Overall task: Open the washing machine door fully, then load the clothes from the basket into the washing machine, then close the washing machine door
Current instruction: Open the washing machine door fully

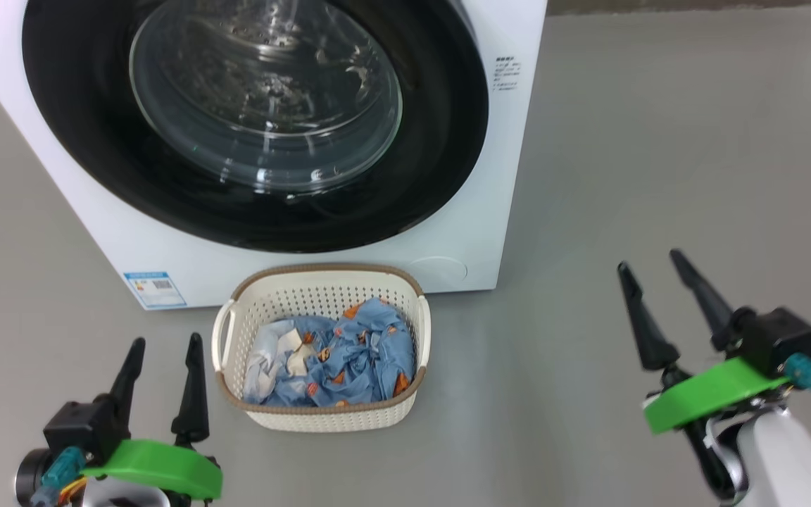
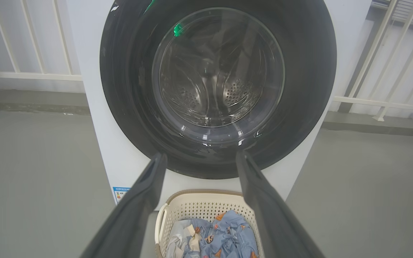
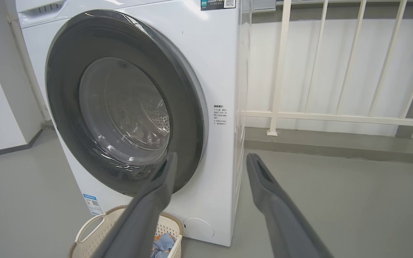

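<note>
The white washing machine (image 1: 476, 232) stands ahead with its round black washing machine door (image 1: 82, 141) flat against the front, glass bowl in the middle. On the floor right before it sits the cream basket (image 1: 321, 278) holding the light blue clothes (image 1: 349, 359). My left gripper (image 1: 164, 346) hovers open just left of the basket, nothing between its fingers. Well off to the right, my right gripper (image 1: 652, 262) is open and empty too. From the left wrist, the door (image 2: 127, 89) fills the upper half, the basket (image 2: 201, 206) below. From the right wrist, the door (image 3: 63, 118) looks slightly proud at its right edge.
Grey floor (image 1: 659, 141) stretches open to the right of the machine. A white railing (image 3: 335, 116) runs behind and to the right of it. A blue label sticker (image 1: 155, 289) sits at the machine's lower left corner, a round cap (image 1: 441, 271) at its lower right.
</note>
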Available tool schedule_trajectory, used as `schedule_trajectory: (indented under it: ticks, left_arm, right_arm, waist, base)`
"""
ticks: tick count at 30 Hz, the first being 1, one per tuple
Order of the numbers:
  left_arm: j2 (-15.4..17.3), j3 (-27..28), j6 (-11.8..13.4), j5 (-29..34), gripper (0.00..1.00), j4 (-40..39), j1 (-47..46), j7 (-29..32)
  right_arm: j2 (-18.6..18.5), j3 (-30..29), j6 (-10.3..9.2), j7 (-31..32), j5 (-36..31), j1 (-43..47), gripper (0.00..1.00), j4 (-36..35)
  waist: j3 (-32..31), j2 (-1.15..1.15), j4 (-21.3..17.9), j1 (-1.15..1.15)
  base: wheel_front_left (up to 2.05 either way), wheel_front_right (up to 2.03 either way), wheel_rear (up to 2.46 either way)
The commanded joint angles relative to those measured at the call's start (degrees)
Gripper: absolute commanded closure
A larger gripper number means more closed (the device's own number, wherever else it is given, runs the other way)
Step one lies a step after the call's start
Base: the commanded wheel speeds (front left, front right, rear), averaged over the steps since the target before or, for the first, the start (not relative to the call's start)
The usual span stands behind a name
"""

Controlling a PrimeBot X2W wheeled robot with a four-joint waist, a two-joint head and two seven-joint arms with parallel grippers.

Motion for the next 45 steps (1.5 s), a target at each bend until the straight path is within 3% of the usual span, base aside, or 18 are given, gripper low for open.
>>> schedule_trajectory:
  ticks: [1,6,7,9,11,12,20,23,27,34,45]
  left_arm:
    - [0.9,2.0,0.0,-0.1,0.0,-1.8,-2.9,-0.4]
    - [1.5,1.4,-0.3,-0.1,0.0,-2.3,-3.6,-0.4]
    - [1.6,1.2,-0.4,0.0,0.0,-2.4,-3.7,-0.4]
    - [1.9,0.9,-0.5,0.1,0.0,-2.7,-4.1,-0.4]
    - [2.1,0.9,-0.5,-0.1,0.0,-3.0,-4.6,-0.4]
    - [2.1,0.9,-0.6,-0.2,0.0,-3.2,-4.9,-0.4]
    - [2.6,0.0,-0.9,-0.6,0.0,-4.1,-7.5,-0.4]
    - [2.6,0.0,-0.9,-0.8,0.0,-4.1,-8.0,-0.4]
    - [2.5,-0.4,-1.0,-1.1,0.0,-4.3,-8.8,-0.4]
    - [2.4,-1.0,-1.1,-1.3,0.0,-5.3,-10.1,-0.4]
    - [2.2,-1.8,-1.2,-2.3,0.0,-7.6,-12.5,-0.4]
  right_arm:
    - [-0.9,0.7,0.09,-0.7,0.5,-2.5,0.0,-1.1]
    - [-3.2,-0.7,0.09,-0.7,2.0,-6.3,0.0,0.3]
    - [-3.5,-1.0,0.09,-0.7,2.5,-7.1,0.11,0.5]
    - [-4.2,-1.3,0.09,-0.7,3.5,-8.9,0.54,1.1]
    - [-4.7,-1.7,0.09,-0.7,5.4,-10.9,0.79,1.8]
    - [-5.1,-1.8,0.09,-0.7,6.3,-11.9,0.99,2.2]
    - [-7.6,-1.2,0.09,1.3,23.5,-21.5,1.0,7.6]
    - [-8.7,-0.2,0.09,2.2,27.1,-23.9,1.0,9.1]
    - [-11.0,3.1,0.09,5.7,35.4,-29.3,1.0,13.0]
    - [-13.1,3.6,0.09,11.0,47.8,-35.9,1.0,16.0]
    - [-17.2,4.8,0.09,20.8,59.9,-46.2,1.0,18.6]
  waist:
    - [0.8,0.0,0.6,0.0]
    - [3.2,0.0,1.7,0.0]
    - [3.7,0.0,1.9,0.0]
    - [4.9,0.0,2.3,0.0]
    - [6.1,0.0,2.6,0.0]
    - [6.8,0.0,2.7,0.0]
    - [11.7,0.0,4.1,0.0]
    - [12.5,0.0,4.4,0.0]
    - [14.1,0.0,5.4,0.0]
    - [16.9,0.0,7.0,0.0]
    - [22.0,0.0,10.2,0.0]
  base:
    - [0.0,0.0,0.0]
    - [0.0,0.0,0.0]
    - [0.0,0.0,0.0]
    - [0.0,0.0,0.0]
    - [0.0,0.0,0.0]
    - [0.0,0.0,0.0]
    - [0.0,0.0,0.0]
    - [0.0,0.0,0.0]
    - [0.0,0.0,0.0]
    - [0.0,0.0,0.0]
    - [0.0,0.0,0.0]
